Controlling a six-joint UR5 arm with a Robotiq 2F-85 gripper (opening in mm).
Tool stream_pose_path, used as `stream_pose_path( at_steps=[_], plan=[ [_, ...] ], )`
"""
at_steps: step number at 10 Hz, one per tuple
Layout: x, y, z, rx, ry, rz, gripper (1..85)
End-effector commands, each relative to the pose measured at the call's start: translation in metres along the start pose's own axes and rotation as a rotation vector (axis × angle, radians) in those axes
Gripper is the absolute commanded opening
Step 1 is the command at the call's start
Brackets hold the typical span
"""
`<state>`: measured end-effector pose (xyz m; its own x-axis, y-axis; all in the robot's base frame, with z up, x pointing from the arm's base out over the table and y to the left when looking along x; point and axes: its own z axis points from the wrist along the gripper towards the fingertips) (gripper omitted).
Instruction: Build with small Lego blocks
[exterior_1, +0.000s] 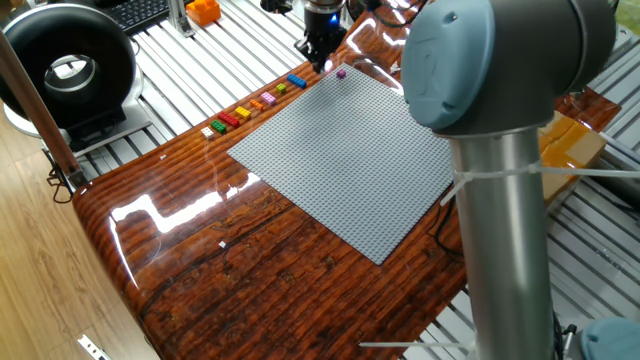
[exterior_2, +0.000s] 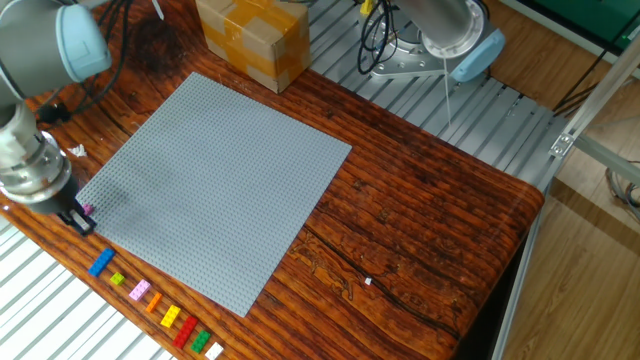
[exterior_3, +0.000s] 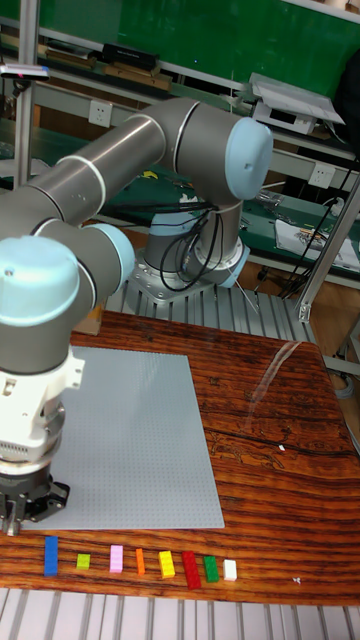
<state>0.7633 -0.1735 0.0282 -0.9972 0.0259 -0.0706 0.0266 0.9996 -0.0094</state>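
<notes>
A row of small Lego blocks lies along the table edge beside the grey baseplate (exterior_2: 220, 170): blue (exterior_2: 100, 262), lime (exterior_2: 117, 279), pink (exterior_2: 139, 291), orange, yellow, red (exterior_2: 186, 331), green and white (exterior_2: 214, 350). The same row shows in the tall fixed view from blue (exterior_3: 51, 555) to white (exterior_3: 230, 569). A tiny magenta block (exterior_2: 88, 209) sits at the baseplate's corner (exterior_1: 341, 72). My gripper (exterior_2: 80, 221) hangs low right beside the magenta block, past the blue block (exterior_1: 297, 80). Its dark fingertips are too small to read, and nothing shows between them.
A cardboard box (exterior_2: 250, 35) stands off the baseplate's far side. A black round device (exterior_1: 65, 65) and an orange chunky object (exterior_1: 203, 10) sit on the slatted metal bench. In one fixed view the arm's thick column (exterior_1: 500, 220) blocks the right.
</notes>
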Motion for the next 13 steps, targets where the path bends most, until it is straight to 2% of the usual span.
stream_pose_path(
  at_steps=[1,2,3,4,5,6,7,8,11,13],
  plan=[
    [-0.009,-0.008,-0.024,-0.032,-0.081,-0.05,1.0],
    [0.0,-0.02,-0.029,0.0,-0.056,-0.068,1.0],
    [0.018,-0.029,-0.024,0.012,-0.001,-0.089,1.0],
    [0.026,-0.028,-0.013,-0.006,0.01,-0.097,1.0],
    [0.028,-0.015,-0.005,-0.066,-0.007,-0.112,1.0],
    [0.03,-0.012,-0.003,-0.072,-0.008,-0.123,1.0],
    [0.031,-0.019,-0.003,-0.038,-0.005,-0.142,1.0],
    [0.032,-0.019,-0.002,-0.033,-0.005,-0.15,1.0],
    [0.038,-0.016,0.005,-0.046,-0.02,-0.169,1.0],
    [0.042,-0.016,0.006,-0.05,-0.011,-0.165,1.0]
  ],
)
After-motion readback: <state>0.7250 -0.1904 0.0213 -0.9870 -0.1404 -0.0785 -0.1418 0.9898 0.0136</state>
